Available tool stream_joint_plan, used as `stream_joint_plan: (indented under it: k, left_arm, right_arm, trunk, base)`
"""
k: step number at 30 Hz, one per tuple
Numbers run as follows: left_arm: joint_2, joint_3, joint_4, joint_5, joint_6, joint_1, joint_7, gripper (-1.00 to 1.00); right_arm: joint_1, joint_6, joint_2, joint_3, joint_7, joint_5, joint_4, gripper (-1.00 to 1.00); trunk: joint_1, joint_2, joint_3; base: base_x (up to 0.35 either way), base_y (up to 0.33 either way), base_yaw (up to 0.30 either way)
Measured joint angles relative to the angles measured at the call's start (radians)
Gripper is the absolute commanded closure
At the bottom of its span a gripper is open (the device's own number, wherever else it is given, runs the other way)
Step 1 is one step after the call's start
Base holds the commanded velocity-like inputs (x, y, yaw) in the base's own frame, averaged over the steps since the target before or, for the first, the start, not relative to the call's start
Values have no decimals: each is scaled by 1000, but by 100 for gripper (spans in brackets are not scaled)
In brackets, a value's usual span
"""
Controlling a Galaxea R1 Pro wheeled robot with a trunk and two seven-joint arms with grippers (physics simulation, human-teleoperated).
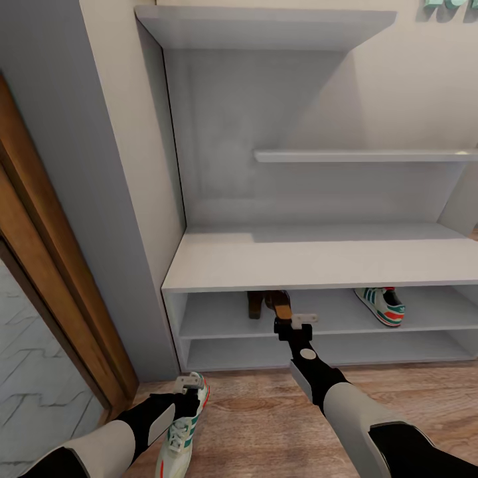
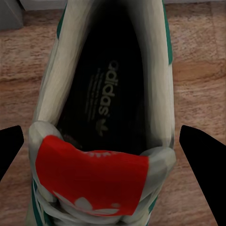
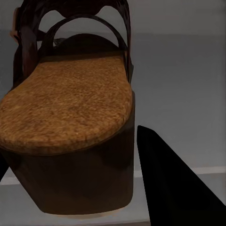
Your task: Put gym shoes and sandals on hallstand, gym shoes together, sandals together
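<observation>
One gym shoe point(image 1: 180, 428) lies on the corridor floor point(image 1: 265, 425), toe toward me. My left gripper point(image 1: 189, 385) hangs open over its heel. In the left wrist view the gym shoe point(image 2: 108, 94) sits between the two dark fingers point(image 2: 202, 160), with small gaps on both sides. The other gym shoe point(image 1: 382, 305) rests on the hallstand's point(image 1: 312, 255) upper low shelf, at the right. Two sandals stand on that shelf: one point(image 1: 255, 304) alone, the other point(image 1: 283, 307) with my right gripper point(image 1: 287, 324) shut on its heel. Up close, the sandal's heel point(image 3: 70, 155) touches a finger point(image 3: 169, 188).
A wooden door frame point(image 1: 46, 279) and a grey wall panel point(image 1: 99, 199) stand left of the hallstand. A narrow wall shelf point(image 1: 365, 156) and a higher one point(image 1: 265, 26) hang above the broad top. The lowest shelf point(image 1: 318, 348) holds nothing.
</observation>
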Motion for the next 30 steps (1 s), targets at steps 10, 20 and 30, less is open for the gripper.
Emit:
stream_joint_plan:
  k: [10, 20, 30]
  left_arm:
    - [0, 0, 0, 0, -1, 0, 0, 100]
    - [0, 0, 0, 0, -1, 0, 0, 100]
    - [0, -1, -1, 0, -1, 0, 0, 100]
  right_arm:
    - [0, 0, 0, 0, 0, 0, 0, 100]
    - [0, 0, 0, 0, 0, 0, 3, 100]
    - [1, 0, -1, 0, 0, 0, 3, 100]
  trunk:
    - [0, 0, 0]
    - [0, 0, 0]
    - [0, 0, 0]
  base:
    - [51, 47, 0]
    - [13, 12, 0]
    - [47, 1, 0]
